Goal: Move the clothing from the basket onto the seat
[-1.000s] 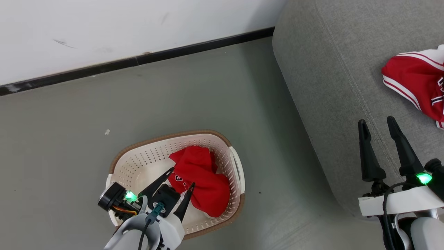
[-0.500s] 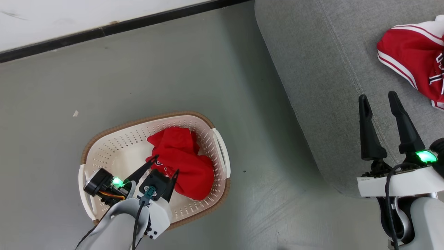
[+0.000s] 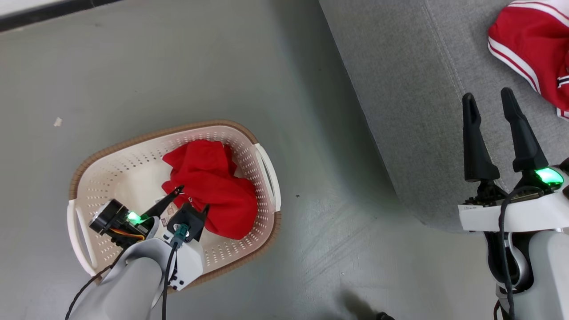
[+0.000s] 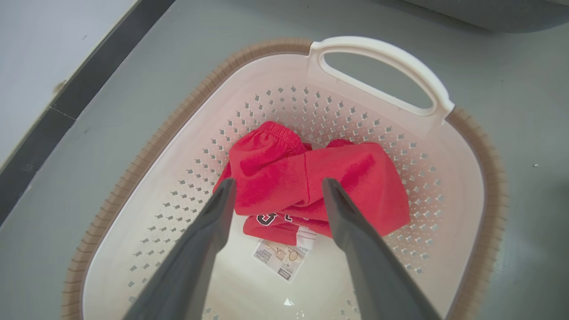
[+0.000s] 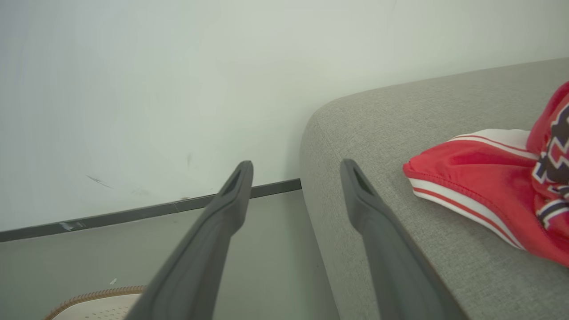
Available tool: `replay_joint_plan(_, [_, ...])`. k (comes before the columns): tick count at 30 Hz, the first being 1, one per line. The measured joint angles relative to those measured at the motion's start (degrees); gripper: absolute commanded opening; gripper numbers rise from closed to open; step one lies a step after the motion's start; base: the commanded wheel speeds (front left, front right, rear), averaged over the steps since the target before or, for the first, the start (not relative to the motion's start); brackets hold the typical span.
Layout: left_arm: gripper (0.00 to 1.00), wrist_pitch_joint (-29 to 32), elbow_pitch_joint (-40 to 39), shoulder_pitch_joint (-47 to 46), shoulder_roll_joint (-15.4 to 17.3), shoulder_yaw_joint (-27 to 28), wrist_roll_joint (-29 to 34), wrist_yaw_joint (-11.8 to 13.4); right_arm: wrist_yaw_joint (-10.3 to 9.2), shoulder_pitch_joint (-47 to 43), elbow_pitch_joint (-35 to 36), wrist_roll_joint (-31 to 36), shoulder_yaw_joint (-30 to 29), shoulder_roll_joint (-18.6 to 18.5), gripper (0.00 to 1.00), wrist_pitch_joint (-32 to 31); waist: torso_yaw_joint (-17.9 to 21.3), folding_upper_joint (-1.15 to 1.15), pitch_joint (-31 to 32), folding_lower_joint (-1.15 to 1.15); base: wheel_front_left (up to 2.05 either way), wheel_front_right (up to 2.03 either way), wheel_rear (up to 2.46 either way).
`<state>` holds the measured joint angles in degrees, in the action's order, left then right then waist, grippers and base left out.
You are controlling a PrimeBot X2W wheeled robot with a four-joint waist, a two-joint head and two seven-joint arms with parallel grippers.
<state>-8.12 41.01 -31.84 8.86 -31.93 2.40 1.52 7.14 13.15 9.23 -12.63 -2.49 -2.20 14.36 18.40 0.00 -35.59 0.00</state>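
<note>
Head view: left gripper (image 3: 193, 198) is coming down above the basket (image 3: 129, 169), jaws spread, tips either side of the near edge of the red garment (image 3: 209, 186), not pinching yet. Prob. lined up so b/c the cloth is bunched toward the basket's seat-side wall and that edge is the closest fold to take. Basket sits on the floor (image 3: 178, 66), apart from the seat (image 3: 400, 89), w/ bare floor btw them. Second garment (image 3: 529, 49) lies on the seat at top right, so approx. half the job looks done. Right gripper (image 3: 488, 93) shows against the seat's near edge, jaws spread, holding nothing, well apart from the left arm; likely parked out of the way. Pale scrap (image 3: 58, 121) on the floor and dark skirting (image 3: 44, 11) at top left don't matter. Left wrist view: fingers (image 4: 200, 249) straddle the crumpled cloth, dark lettering (image 4: 266, 218) peeks from under a fold, and a sticker (image 4: 282, 258) on the basket bottom touches the cloth's edge. The handle (image 4: 382, 62) and the wall beyond are what a lift must clear; a low drag could snag or tip the light basket. Right wrist view: spread fingers frame the wall (image 5: 133, 89) and the seat's rounded corner. Second garment rests to the right w/ striped trim showing, w/ free cushion beside it for the next drop.
</note>
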Motion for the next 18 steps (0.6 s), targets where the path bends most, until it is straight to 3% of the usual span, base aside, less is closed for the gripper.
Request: replay_joint_plan(18, [1.00,0.0,5.4,-4.6,2.2,-0.8,4.2,3.7,0.01,5.0,-0.2,-2.6,1.1,0.0,1.00,0.0,2.7,0.00,-6.7,0.00,0.00,0.00,0.00])
